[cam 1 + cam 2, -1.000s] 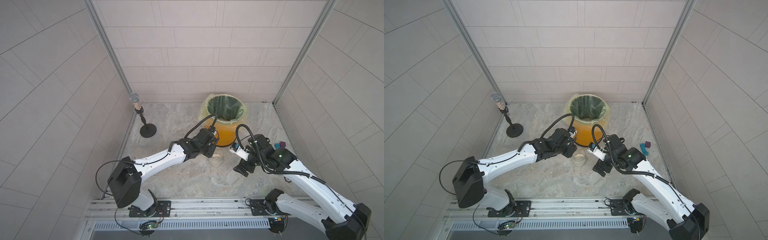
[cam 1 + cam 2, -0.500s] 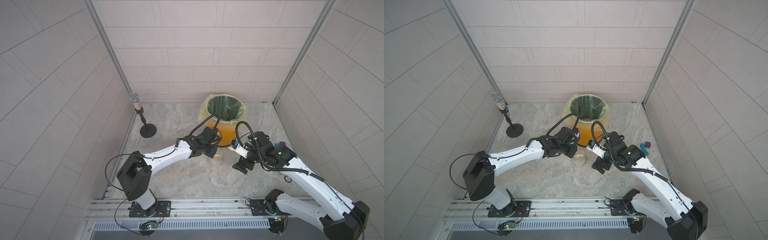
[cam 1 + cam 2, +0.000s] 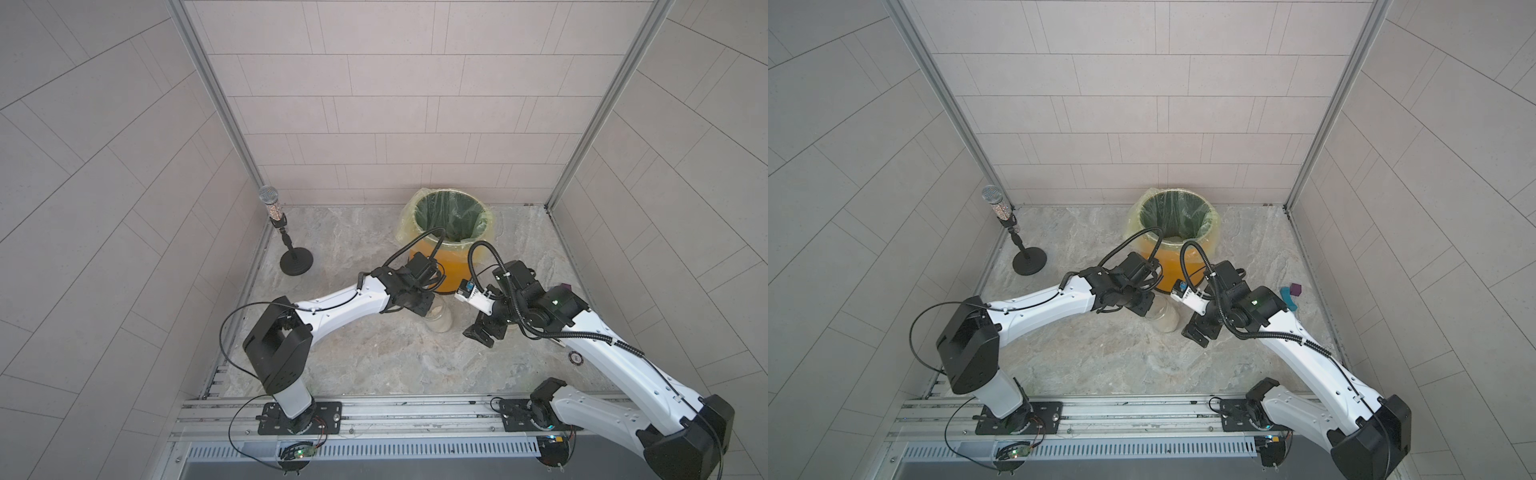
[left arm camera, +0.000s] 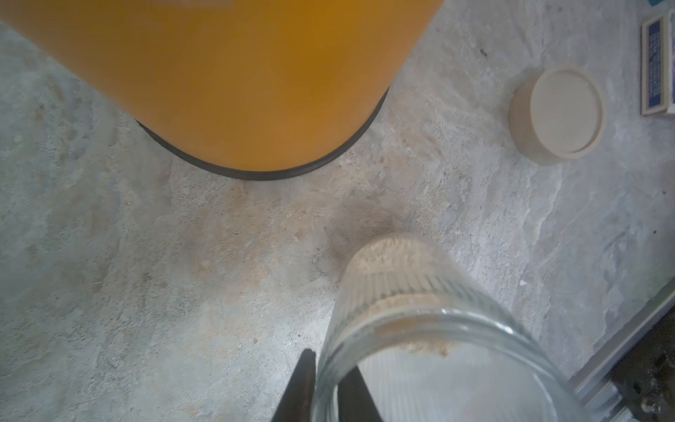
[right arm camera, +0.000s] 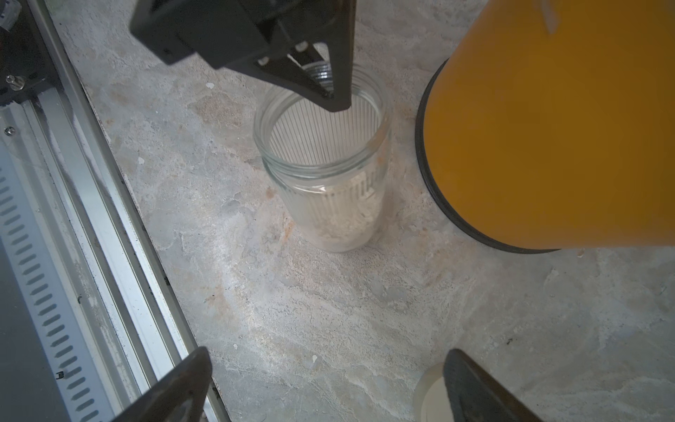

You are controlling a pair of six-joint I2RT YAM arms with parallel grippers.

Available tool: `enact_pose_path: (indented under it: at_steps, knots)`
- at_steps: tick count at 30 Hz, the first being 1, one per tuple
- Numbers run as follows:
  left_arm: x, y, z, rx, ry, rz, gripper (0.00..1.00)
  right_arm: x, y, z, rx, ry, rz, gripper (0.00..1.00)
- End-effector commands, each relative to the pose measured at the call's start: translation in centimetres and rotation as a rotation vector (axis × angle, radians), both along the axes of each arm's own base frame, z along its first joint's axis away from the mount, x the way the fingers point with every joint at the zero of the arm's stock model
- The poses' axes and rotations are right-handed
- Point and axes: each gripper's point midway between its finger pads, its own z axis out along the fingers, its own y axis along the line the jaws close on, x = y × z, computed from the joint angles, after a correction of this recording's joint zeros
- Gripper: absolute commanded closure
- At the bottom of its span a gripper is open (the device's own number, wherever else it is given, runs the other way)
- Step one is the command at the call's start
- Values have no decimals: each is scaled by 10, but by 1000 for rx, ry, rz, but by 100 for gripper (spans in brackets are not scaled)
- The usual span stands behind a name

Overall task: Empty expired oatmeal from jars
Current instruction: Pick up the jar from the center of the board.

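The clear ribbed jar [image 3: 439,321] [image 3: 1165,319] stands upright and lidless on the stone floor, just in front of the orange bin [image 3: 451,272]. Pale oatmeal [image 5: 343,223] [image 4: 394,252] fills its lower part. My left gripper [image 4: 326,365] [image 5: 336,98] is shut on the jar's rim, one finger inside the mouth and one outside. The cream lid [image 4: 559,115] [image 5: 429,398] lies flat on the floor to the jar's right. Close by it, my right gripper [image 5: 328,360] [image 3: 482,332] hangs open and low with nothing between its fingers.
The orange bin [image 3: 1165,272] with a green liner [image 3: 1173,216] stands at the back centre. A microphone on a black stand [image 3: 293,259] is at the back left. Small teal and purple objects [image 3: 1292,293] lie by the right wall. A metal rail [image 3: 374,409] runs along the front edge.
My left gripper has closed onto the jar's rim. My right arm has shifted a little leftward, toward the jar, still open.
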Motion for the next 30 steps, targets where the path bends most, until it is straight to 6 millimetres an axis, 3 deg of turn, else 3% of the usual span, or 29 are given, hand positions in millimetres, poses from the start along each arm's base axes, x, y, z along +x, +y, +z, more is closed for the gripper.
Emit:
enact_pose_path:
  at_steps: [1,5,13,18,24,30]
  knots:
    - [0,-1,2,18,8,-20,89,-3,2,3,9,3,25,0]
    - [1,-1,4,8,-6,-22,100,-4,3,1,14,12,33,0]
    - [-2,-12,14,-75,-17,-56,100,-6,10,0,34,-1,94,1]
    - [-4,-26,31,-184,-24,-72,100,-6,14,4,30,-70,191,1]
    - [-5,-39,51,-313,-33,-79,100,-3,24,-11,39,-99,292,1]
    - [1,-41,86,-451,-104,-56,100,6,32,-14,61,-122,300,0]
